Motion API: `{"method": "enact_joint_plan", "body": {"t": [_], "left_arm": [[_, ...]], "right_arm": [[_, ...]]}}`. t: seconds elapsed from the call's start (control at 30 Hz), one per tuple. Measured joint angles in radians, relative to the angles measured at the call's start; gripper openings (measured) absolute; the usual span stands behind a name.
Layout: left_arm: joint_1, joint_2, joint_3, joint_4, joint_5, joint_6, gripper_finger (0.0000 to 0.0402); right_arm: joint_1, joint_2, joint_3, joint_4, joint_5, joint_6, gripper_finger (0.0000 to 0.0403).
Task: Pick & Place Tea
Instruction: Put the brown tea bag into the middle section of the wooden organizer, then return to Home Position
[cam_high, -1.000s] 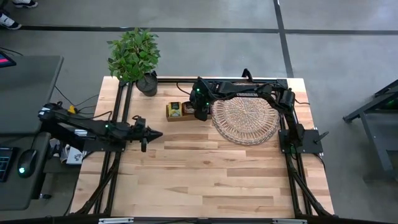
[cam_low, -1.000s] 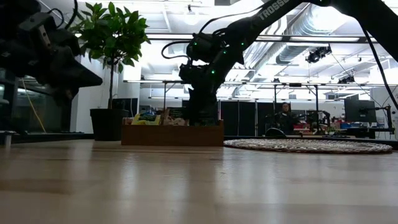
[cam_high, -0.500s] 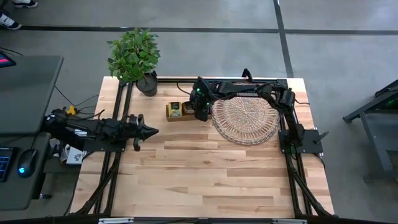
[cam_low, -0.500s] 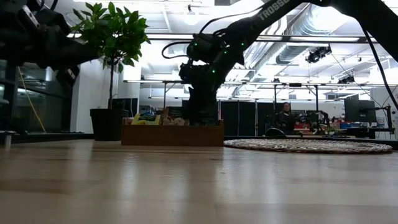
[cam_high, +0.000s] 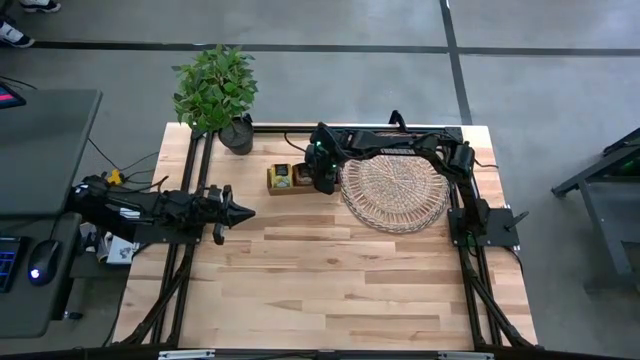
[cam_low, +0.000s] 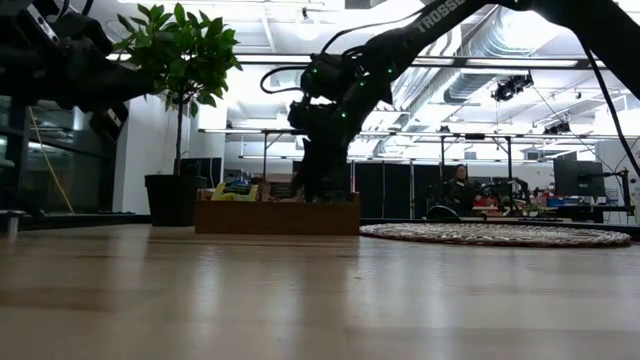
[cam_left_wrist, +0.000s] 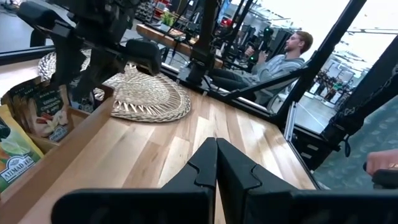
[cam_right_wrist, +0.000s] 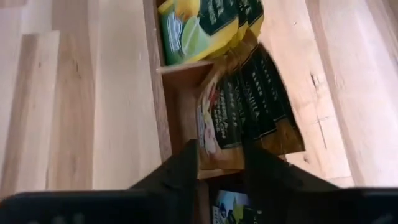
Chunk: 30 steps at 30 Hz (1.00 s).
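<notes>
The right gripper (cam_high: 323, 181) is reaching down into the wooden box (cam_high: 293, 178), which is sitting just beside the round wicker tray (cam_high: 395, 190). Its two fingers (cam_right_wrist: 180, 171) are standing a little apart, one on each side of the beige tea bags (cam_right_wrist: 249, 106) in the middle part of the box, but I cannot tell if they are still pinching one. I think it is going in from above because the bags are standing up on their edges, packed close, so that is the easy way to put them in. The tray is lying close by, likely so a bag only needs a short trip. The yellow-green tea bags (cam_right_wrist: 205, 25) are sitting in the next part of the box. The bags overlap, so I cannot count them. The left gripper (cam_high: 240, 211) is waiting over the table's left side, well away from the box, with its fingers pressed together and holding nothing. There is one box, one tray, one plant (cam_high: 216, 90) and two arms.
</notes>
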<state>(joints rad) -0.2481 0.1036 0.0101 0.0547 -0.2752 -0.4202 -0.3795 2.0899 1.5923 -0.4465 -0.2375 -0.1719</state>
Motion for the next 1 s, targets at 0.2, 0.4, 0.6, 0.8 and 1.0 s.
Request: {"method": "enact_joint_plan", "body": {"t": [0.2, 0.4, 0.6, 0.8, 1.0], "left_arm": [[0.000, 0.000, 0.000, -0.001, 0.000, 0.000, 0.0001], [0.000, 0.002, 0.000, -0.002, 0.000, -0.002, 0.0000], [0.000, 0.004, 0.000, -0.002, -0.001, -0.001, 0.0000], [0.000, 0.004, 0.000, -0.001, -0.003, 0.003, 0.0000], [0.000, 0.004, 0.000, 0.000, -0.029, 0.042, 0.0000]], "right_arm": [[-0.001, -0.024, 0.057, -0.050, -0.024, 0.009, 0.0176], [-0.004, -0.126, 0.063, -0.116, -0.029, 0.001, 0.0177], [-0.008, -0.223, 0.063, -0.236, -0.087, -0.024, 0.0116], [-0.007, -0.272, 0.062, -0.349, -0.177, -0.081, 0.0017], [-0.006, -0.307, 0.042, -0.387, -0.214, -0.089, 0.0005]]}}
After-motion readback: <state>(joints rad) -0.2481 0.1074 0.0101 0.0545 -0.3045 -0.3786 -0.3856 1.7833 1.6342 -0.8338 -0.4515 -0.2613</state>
